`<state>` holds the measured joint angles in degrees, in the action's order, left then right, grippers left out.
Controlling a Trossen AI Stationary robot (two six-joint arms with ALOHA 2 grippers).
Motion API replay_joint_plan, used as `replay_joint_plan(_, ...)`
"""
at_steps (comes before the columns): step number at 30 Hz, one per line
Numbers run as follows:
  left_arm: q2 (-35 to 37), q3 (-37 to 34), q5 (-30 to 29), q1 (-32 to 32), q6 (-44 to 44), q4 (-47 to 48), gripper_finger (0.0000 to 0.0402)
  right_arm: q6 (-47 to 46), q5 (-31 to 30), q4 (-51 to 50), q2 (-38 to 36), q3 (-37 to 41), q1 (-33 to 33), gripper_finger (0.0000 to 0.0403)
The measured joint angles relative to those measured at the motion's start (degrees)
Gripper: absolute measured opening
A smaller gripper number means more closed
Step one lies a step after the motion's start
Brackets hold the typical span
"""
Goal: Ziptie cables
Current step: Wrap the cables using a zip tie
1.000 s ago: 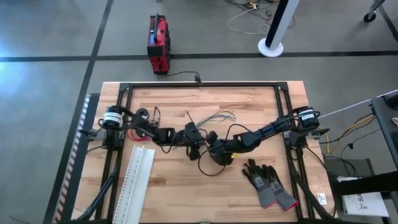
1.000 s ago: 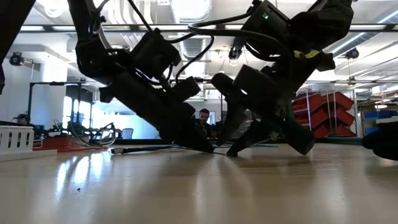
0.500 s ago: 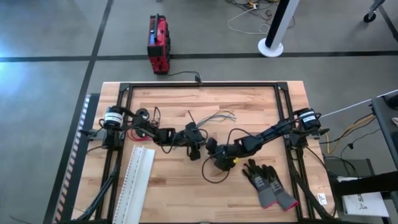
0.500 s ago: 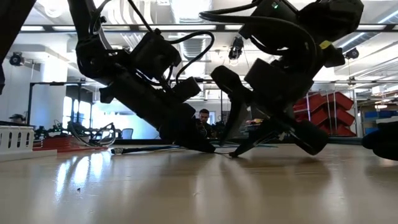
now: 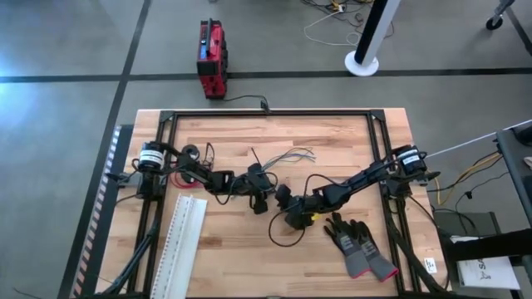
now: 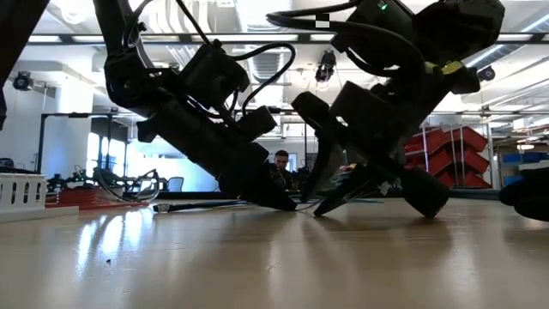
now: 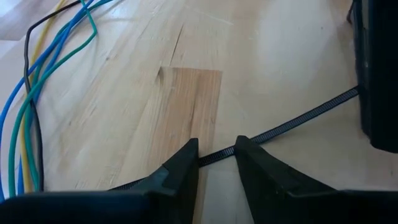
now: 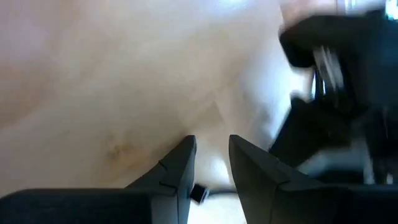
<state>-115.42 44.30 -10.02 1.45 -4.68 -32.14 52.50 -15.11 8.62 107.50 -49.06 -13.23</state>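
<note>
wood fills most of what i see, a pale butcher-block table with both arms reaching toward its middle. my left gripper sits low near the table's centre, its two fingers drawn to a narrow gap with a thin black ziptie running between them flat on the wood; i cannot tell if the pads actually pinch it. from that wrist the strap leads off toward a dark block at the frame's edge, probably the other arm. the cables, blue, green, yellow and black here, lie loose on the wood just beyond that gripper, and from above they fan out toward the far side of the table, near the left arm's tip and apart from both claws. my right gripper is just beside the left one, tipped down at the table, fingers also narrow, with a small dark piece showing low between them that i cannot identify. in the low view the two grippers meet close above the surface. a white slotted strip lies on the left side, a pair of gloves on the right near the front, and a red box stands on the floor beyond the table. a person shows far off in the room.
</note>
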Motion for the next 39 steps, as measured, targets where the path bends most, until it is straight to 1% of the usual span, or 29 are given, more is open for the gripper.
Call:
replay_joint_plan(3,0.0,0.0,0.0,0.0,0.6,0.0,0.0098,-2.8,0.0,-2.4,-1.7,0.0,0.0,0.0077)
replay_joint_plan(6,0.0,0.0,0.0,0.0,0.6,0.0,0.0098,-3.8,-0.5,-5.5,-2.9,0.1,0.1,0.0073)
replay_joint_plan(12,0.0,-0.1,0.0,0.0,0.7,0.0,0.0098,-4.1,0.4,-5.5,-2.8,0.6,1.0,0.0077)
replay_joint_plan(22,0.0,-0.1,0.1,0.1,0.8,0.0,0.0098,-4.5,-0.9,-4.5,-3.1,2.9,3.0,0.006)
replay_joint_plan(27,0.0,-0.1,0.1,0.1,0.8,0.0,0.0098,-3.5,-1.3,-4.2,-3.3,3.3,3.1,0.0067)
replay_joint_plan(29,0.0,-0.1,0.1,0.1,0.8,0.0,0.0098,-3.3,-0.4,-3.7,-3.3,3.4,3.2,0.0071)
replay_joint_plan(32,0.0,-0.1,0.1,0.1,1.0,0.0,0.0098,-1.2,2.9,-2.1,-2.6,3.7,3.3,0.0075)
replay_joint_plan(36,0.0,-0.1,0.1,0.1,1.0,0.0,0.0098,1.9,3.4,0.6,-1.2,3.8,3.3,0.0074)
replay_joint_plan(39,0.0,-0.1,0.1,0.1,1.0,0.0,0.0098,3.5,5.1,1.5,-1.1,3.8,3.4,0.007)
